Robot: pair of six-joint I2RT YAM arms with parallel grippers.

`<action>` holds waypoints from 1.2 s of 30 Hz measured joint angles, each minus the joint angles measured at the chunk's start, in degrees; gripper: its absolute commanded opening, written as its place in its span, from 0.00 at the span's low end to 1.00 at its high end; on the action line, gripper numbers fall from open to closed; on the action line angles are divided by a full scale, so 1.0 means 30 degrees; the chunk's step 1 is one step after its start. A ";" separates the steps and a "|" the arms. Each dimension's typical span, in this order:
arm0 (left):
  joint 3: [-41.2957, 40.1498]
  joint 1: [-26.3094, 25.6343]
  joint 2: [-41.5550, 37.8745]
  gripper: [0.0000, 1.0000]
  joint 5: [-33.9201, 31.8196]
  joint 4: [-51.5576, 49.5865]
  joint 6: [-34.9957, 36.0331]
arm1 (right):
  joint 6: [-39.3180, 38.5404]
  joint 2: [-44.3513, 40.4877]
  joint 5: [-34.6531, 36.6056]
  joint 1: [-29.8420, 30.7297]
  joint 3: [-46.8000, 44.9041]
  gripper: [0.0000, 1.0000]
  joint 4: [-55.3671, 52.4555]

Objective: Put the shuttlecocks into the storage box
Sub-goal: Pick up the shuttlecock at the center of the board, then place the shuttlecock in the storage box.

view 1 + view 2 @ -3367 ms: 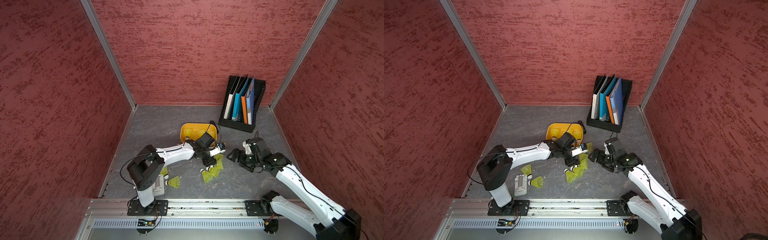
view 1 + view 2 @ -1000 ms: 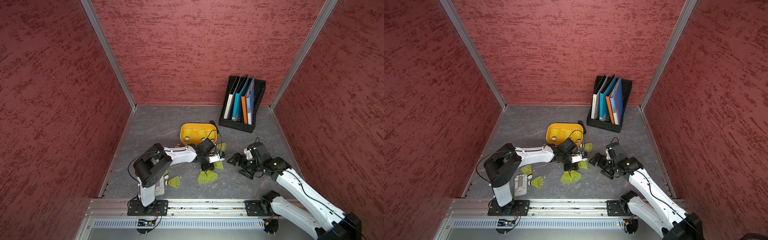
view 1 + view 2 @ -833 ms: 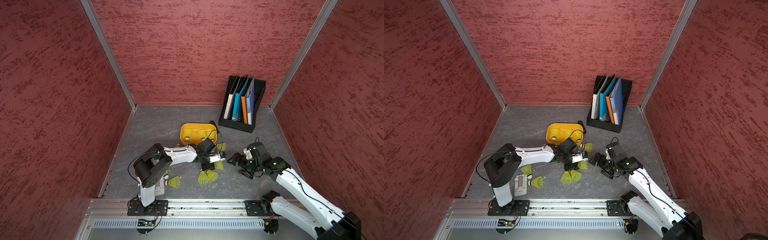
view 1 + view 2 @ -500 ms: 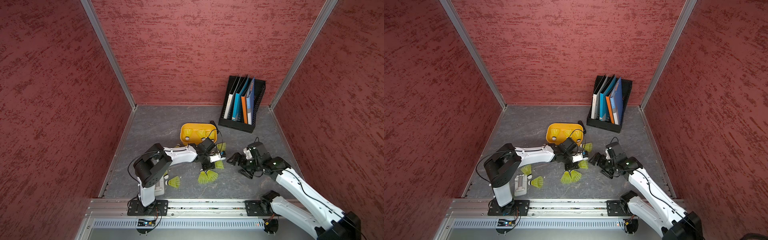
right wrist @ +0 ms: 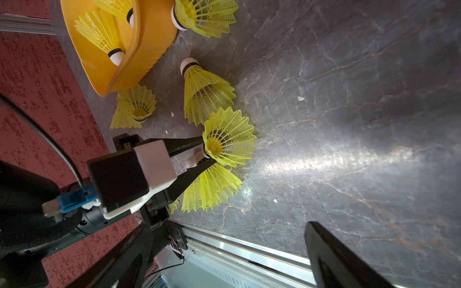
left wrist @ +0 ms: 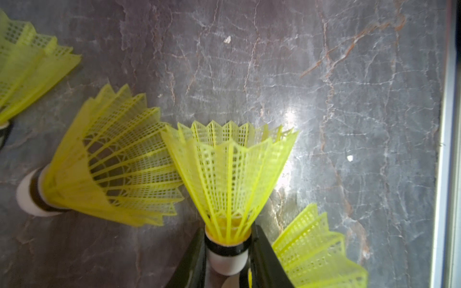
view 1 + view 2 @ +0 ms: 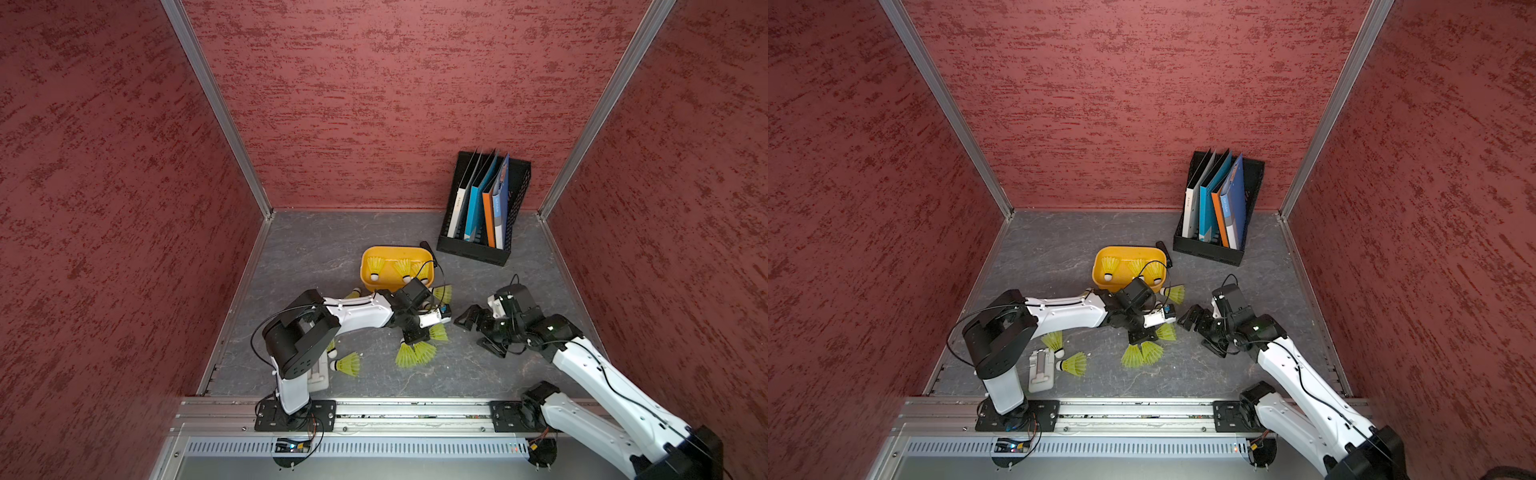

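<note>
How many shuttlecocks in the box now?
3 shuttlecocks in a row in the box: left end, middle, right end. The left arm covers the near rim, so another may be hidden.

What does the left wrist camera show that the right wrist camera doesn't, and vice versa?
Left wrist only: the gripped shuttlecock close up, black band and white cork clear between the fingers of the left gripper.
Right wrist only: the storage box with two shuttlecocks visible inside, another shuttlecock beside it, the left gripper's body, both fingers of the open right gripper.
Both: the left gripper shut on that shuttlecock, loose shuttlecocks around it on the grey table.
</note>
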 measured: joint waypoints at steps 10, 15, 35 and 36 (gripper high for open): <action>0.0000 -0.0189 -0.2754 0.27 0.0525 -0.0066 -0.1719 | -0.0415 -0.1297 0.1013 0.0000 0.0379 0.98 0.0823; 0.0160 0.0765 -0.3789 0.27 0.1086 -0.0372 -0.3541 | -0.1472 -0.0699 0.1501 0.0000 0.1515 0.98 0.1967; 0.6455 0.7264 -0.1610 0.21 -0.0692 -0.4772 -1.4724 | -0.5027 0.9020 0.1778 -0.0015 0.7643 0.97 0.4750; 0.6666 0.7315 -0.1231 0.21 -0.0809 -0.5268 -1.5183 | -0.5144 0.9318 0.1785 -0.0015 0.7912 0.97 0.4750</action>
